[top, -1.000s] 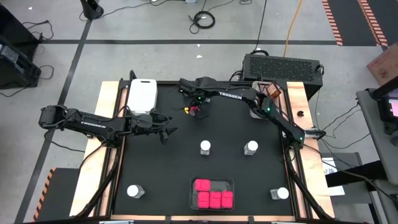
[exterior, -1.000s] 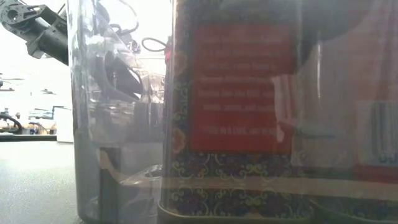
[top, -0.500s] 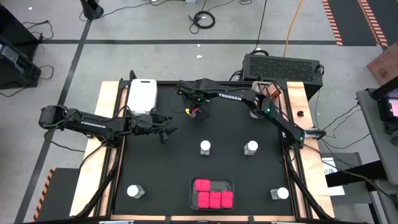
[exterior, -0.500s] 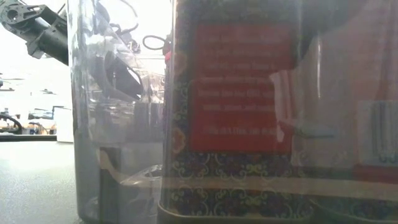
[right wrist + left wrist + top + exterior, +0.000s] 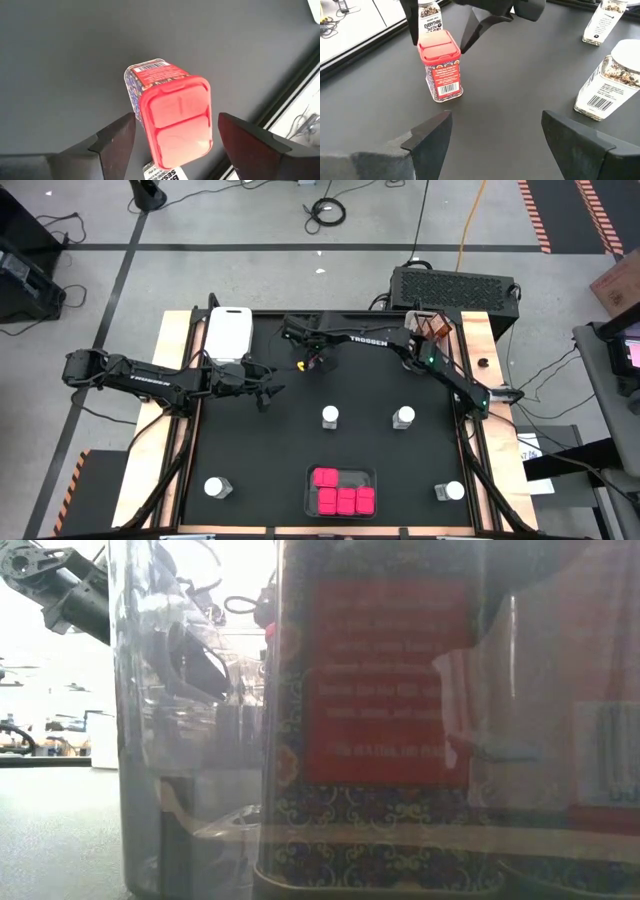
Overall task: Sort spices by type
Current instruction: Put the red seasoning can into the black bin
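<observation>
Right gripper is hovering over a pink box standing upright on the mat at its far edge, fingers apart, flanking the lid without touching. Left gripper is waiting nearby, fingers apart, facing the same box. 4 more pink boxes are sitting in a tray near the mat's front edge.

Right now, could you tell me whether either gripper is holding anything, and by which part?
Nothing is held. The right gripper hangs open above the pink box, fingers clear of it; the left gripper is open and empty.
</observation>
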`<state>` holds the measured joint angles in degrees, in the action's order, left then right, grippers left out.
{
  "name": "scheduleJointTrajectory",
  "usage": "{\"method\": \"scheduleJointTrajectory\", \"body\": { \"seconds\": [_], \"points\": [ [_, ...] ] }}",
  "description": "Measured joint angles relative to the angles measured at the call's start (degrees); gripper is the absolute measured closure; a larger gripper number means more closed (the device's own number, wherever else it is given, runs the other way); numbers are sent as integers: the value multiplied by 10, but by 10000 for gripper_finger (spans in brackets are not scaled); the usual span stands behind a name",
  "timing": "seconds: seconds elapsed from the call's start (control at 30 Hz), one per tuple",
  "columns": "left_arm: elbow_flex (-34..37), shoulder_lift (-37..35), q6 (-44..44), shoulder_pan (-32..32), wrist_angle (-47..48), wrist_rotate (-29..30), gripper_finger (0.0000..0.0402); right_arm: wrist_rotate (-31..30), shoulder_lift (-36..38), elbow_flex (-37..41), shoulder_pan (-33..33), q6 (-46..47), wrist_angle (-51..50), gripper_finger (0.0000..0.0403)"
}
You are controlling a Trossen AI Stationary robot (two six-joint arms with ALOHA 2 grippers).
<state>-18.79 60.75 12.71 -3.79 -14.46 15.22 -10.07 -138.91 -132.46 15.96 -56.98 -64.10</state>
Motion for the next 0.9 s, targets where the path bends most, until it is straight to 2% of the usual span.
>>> {"method": "scheduleJointTrajectory", "body": {
  "seconds": [0.3, 0.43, 0.9],
  "points": [
    [0, 0, 0, 0, 0, 0, 91, 17, 0, 0, 15, -16, 8, 124],
    [0, 0, 0, 0, 0, 0, 91, 44, -1, 0, 19, -13, 9, 124],
    [0, 0, 0, 0, 0, 0, 91, 60, -11, 14, 20, 1, 9, 124]
  ]
}}
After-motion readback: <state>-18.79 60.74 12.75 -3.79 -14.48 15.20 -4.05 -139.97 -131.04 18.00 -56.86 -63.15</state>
